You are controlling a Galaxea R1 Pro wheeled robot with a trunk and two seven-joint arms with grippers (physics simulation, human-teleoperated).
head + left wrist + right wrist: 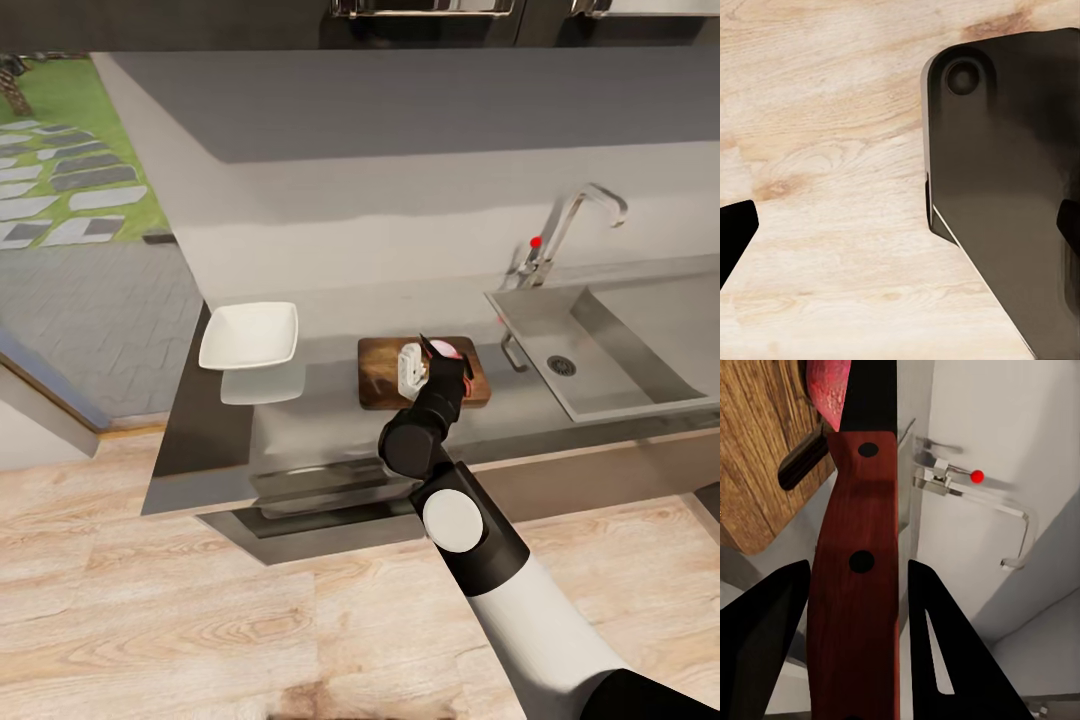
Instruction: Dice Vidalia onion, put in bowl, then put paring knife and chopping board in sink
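Dicing step: right pincer [855,607] clenched around paring knife [855,547], blade over Vidalia onion [441,348] on chopping board [380,375]. Next up, pressing straight down.

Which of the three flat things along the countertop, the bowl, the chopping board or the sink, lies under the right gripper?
The brown wooden chopping board: the right gripper holds the knife over it.

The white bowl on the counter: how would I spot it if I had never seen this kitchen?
Find the long glossy grey countertop with the steel sink at one end. Go to the opposite end, past the brown wooden chopping board. The bowl sits near that far corner: shallow, square with rounded corners, and the one plain white dish there.
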